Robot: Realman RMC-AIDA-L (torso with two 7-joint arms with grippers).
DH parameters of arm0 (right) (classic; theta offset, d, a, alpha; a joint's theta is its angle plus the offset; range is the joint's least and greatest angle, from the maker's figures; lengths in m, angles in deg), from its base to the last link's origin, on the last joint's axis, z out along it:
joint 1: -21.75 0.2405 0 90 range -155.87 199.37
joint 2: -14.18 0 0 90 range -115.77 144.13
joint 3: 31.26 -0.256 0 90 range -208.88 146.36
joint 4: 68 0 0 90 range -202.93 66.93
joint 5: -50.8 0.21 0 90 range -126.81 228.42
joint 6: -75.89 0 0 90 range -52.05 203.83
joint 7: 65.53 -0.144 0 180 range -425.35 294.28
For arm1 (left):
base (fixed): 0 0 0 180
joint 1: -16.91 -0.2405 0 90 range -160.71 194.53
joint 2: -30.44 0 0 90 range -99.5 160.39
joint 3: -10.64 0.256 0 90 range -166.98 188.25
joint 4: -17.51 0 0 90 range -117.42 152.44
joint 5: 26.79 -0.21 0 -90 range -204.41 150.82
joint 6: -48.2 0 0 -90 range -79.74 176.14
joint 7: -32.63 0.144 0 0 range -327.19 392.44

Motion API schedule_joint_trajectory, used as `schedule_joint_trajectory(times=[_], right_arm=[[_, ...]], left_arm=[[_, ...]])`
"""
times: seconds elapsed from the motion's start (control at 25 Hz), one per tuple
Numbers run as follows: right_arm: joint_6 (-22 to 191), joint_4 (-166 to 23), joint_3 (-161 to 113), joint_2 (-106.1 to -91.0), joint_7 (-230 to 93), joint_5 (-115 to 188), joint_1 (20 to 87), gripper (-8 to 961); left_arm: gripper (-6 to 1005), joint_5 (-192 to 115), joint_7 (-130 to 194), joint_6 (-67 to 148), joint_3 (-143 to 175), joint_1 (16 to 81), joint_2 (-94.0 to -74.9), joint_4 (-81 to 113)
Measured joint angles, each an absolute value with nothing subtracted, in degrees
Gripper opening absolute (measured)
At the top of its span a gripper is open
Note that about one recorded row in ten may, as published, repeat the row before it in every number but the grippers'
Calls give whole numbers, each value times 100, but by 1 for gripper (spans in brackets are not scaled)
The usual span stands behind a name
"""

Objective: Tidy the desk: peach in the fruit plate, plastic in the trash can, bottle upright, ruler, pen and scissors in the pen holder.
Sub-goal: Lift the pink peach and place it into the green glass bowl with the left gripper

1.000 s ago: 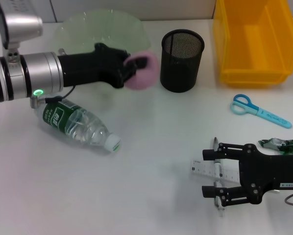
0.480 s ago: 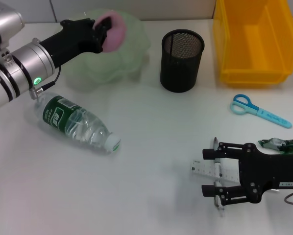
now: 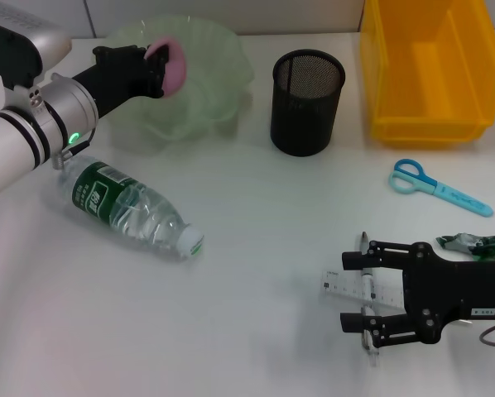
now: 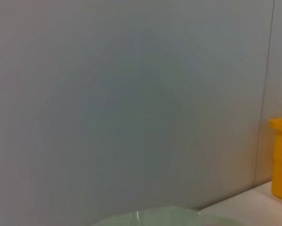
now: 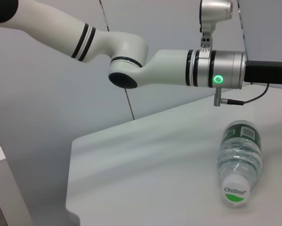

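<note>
Peach (image 3: 170, 66) is gripped by the left gripper (image 3: 152, 70) over the fruit plate (image 3: 210, 99); right gripper (image 3: 368, 305) is held open above the ruler (image 3: 380, 289).

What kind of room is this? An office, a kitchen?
Probably a lab mock-up of an office desk: a plain white table against a bare wall, with a mesh pen holder, scissors and a yellow bin.

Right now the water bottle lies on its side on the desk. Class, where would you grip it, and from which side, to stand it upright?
Grip the bottle around its clear ribbed middle, coming straight down from above with the jaws across its width. It lies flat, cap pointing toward the robot, so the round sides are exposed, and a mid-body hold probably makes tipping it upright easiest.
</note>
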State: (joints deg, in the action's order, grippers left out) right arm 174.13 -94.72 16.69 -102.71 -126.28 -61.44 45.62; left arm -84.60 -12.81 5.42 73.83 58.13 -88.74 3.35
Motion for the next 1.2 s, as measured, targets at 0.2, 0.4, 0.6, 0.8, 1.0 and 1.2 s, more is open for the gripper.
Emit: schedule_joint_trajectory(times=[0.2,0.4,0.6,0.8,1.0,1.2], right_arm=[[17399,-9472,1690,-10271,-12620,-6143,4581,835],[17397,-9472,1691,-10272,-12618,-6143,4591,835],[17397,-9472,1688,-10272,-12617,-6143,4592,835],[17397,-9472,1689,-10272,-12617,-6143,4591,835],[17397,-9472,1690,-10272,-12617,-6143,4578,835],[17367,-9471,1699,-10271,-12617,-6143,4575,835]], left_arm=[[73,-8419,-1272,558,7375,5816,-8874,339],[80,-8406,-1270,572,7374,5818,-8874,343],[86,-8402,-1267,617,7374,5821,-8874,346],[92,-8396,-1265,623,7374,5822,-8874,346],[98,-8392,-1263,627,7387,5823,-8874,346],[105,-8392,-1263,628,7393,5822,-8874,346]])
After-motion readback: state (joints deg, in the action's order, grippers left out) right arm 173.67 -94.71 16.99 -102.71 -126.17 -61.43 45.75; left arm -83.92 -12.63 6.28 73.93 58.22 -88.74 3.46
